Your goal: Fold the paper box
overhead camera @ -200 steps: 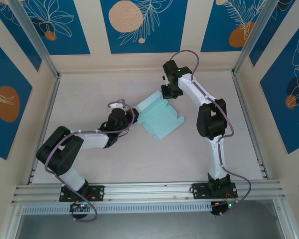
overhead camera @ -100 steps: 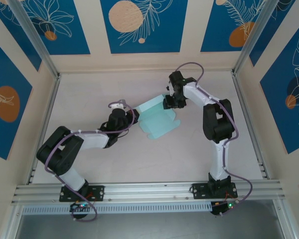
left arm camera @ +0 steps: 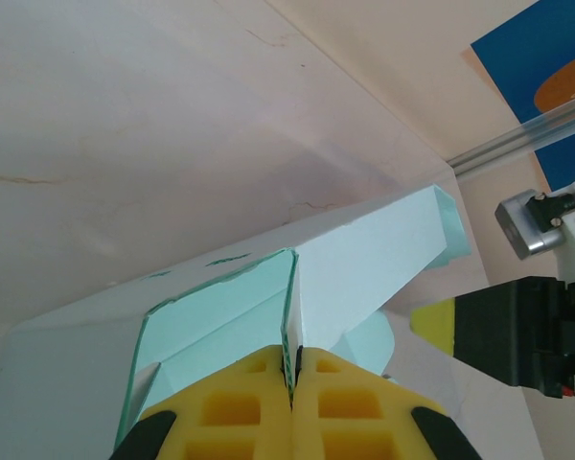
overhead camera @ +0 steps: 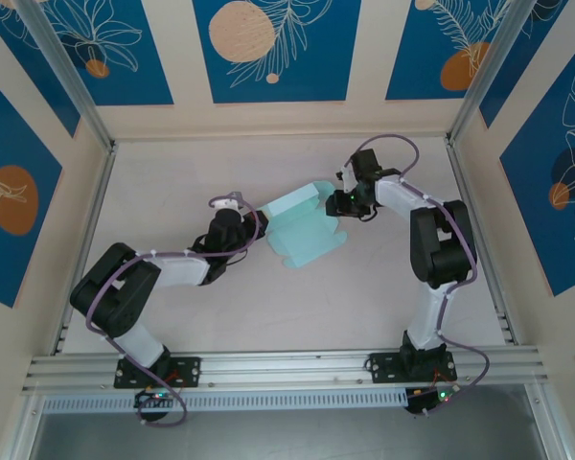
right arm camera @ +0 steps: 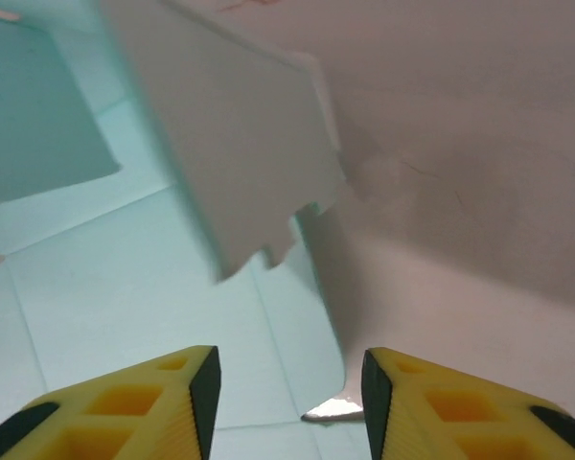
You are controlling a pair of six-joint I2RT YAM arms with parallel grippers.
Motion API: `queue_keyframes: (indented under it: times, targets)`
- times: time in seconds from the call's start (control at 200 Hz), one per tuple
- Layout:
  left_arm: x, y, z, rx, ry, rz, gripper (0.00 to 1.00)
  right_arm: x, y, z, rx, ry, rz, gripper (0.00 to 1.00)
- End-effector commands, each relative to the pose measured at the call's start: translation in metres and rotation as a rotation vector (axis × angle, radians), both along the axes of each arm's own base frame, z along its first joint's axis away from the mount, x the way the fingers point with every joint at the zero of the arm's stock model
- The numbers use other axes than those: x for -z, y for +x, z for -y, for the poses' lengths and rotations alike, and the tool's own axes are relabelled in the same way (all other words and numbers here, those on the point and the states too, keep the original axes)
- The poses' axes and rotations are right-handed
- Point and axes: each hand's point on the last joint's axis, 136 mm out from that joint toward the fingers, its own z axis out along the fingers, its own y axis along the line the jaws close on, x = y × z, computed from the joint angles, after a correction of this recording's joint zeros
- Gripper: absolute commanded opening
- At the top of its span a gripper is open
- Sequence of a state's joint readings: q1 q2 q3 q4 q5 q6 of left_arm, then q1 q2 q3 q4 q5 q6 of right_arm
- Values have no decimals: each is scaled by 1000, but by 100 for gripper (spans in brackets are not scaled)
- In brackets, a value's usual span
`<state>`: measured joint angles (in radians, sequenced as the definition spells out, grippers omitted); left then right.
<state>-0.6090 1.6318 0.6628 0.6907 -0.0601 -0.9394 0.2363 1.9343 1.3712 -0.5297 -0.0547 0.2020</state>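
The paper box [overhead camera: 305, 230] is a pale light-blue card sheet, partly folded, lying in the middle of the table. My left gripper [overhead camera: 259, 230] is at its left side. In the left wrist view its yellow fingers [left arm camera: 244, 402] are shut on an upright card edge of the paper box [left arm camera: 364, 259]. My right gripper [overhead camera: 341, 203] is at the box's far right corner. Its jaws [right arm camera: 289, 383] stand open above the flat card [right arm camera: 125, 287], with nothing between them. A raised flap [right arm camera: 230, 144] with a notched edge stands just ahead of them.
Aluminium frame rails [overhead camera: 474, 220] and patterned blue and cream walls [overhead camera: 268, 48] close in the pale table [overhead camera: 268, 307] on three sides. The right gripper's black body [left arm camera: 517, 326] shows close to the box's far end in the left wrist view.
My right gripper has opened, let go of the far flap, and moved right and nearer along the box's edge. The left gripper has stayed shut on the card.
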Motion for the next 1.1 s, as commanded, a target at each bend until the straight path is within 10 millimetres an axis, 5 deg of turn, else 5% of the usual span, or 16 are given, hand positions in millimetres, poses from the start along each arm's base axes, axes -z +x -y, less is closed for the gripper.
queue_keyframes:
  times: [0.0, 0.39, 0.72, 1.095]
  targets:
    - [14, -7, -3, 16, 48, -38, 0, 3, 17, -5, 18, 40, 40, 42]
    - [13, -6, -8, 12, 54, -42, 0, 9, 49, -18, 20, 98, 48, 39]
    - [15, -5, -6, 16, 52, -51, 0, -9, 69, -16, 32, 74, 74, 0]
    - [19, -5, -6, 15, 59, -62, 0, -38, 55, -34, 33, 175, -50, 0]
